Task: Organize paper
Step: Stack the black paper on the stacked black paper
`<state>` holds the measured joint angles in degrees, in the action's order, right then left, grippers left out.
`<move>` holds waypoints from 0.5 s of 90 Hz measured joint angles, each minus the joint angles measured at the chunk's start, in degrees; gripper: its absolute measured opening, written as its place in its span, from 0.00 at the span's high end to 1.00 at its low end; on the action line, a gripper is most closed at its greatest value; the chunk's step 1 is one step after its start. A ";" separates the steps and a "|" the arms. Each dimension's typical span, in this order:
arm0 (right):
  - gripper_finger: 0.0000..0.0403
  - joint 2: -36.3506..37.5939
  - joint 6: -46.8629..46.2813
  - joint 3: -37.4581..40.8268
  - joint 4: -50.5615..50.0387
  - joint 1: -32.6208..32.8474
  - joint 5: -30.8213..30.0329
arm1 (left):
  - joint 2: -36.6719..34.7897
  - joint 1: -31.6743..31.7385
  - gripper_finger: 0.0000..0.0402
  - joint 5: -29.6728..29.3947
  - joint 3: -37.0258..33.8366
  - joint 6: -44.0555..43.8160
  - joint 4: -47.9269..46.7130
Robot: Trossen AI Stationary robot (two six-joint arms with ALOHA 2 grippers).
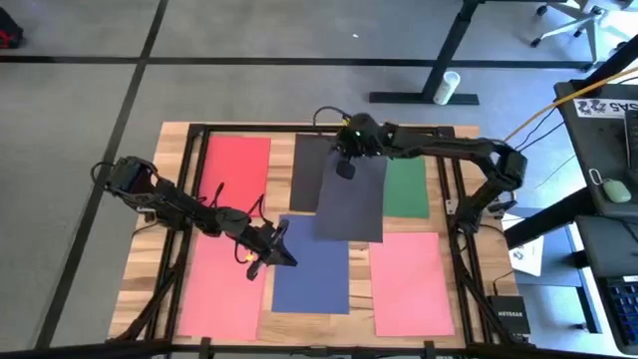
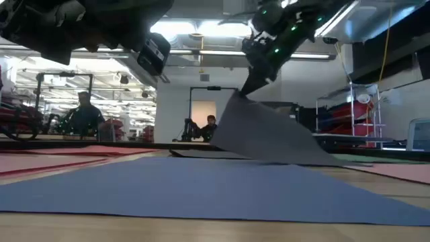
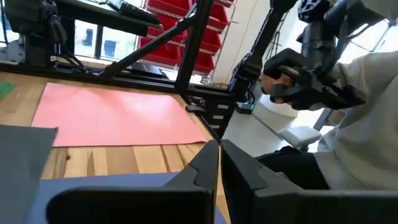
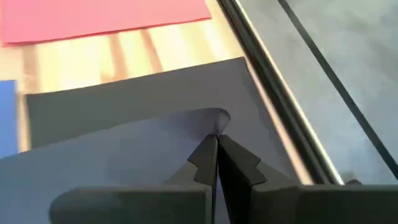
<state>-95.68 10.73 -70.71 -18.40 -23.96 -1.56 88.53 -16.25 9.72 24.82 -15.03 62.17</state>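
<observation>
The blue sheet (image 2: 201, 191) fills the foreground of the low view, flat on the table (image 1: 164, 175). Behind it the right gripper (image 2: 250, 86) pinches one edge of a dark grey sheet (image 2: 269, 138) and holds that edge raised, the far end resting down. The right wrist view confirms the jaws clamped on the paper's rim. Only the high view shows the left gripper (image 1: 261, 257), jaws pressed together on nothing, over the blue sheet's left edge, beside the red (image 1: 235, 165) and pink (image 1: 409, 279) sheets.
</observation>
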 joint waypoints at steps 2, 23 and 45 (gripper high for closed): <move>1.00 -1.02 0.58 -1.37 -0.05 -0.22 0.28 | 0.00 0.00 1.00 0.00 0.00 -0.02 -0.01; 1.00 -11.91 5.36 -17.87 -5.73 -2.17 4.28 | -0.02 0.07 1.00 -0.13 0.00 -0.20 -0.09; 1.00 -19.92 8.59 -28.53 -9.75 -5.20 7.52 | -0.02 0.04 1.00 -0.20 0.00 -0.65 -0.11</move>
<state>-115.61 19.31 -99.24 -28.15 -29.16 5.96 88.51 -16.21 9.52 24.82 -15.68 62.06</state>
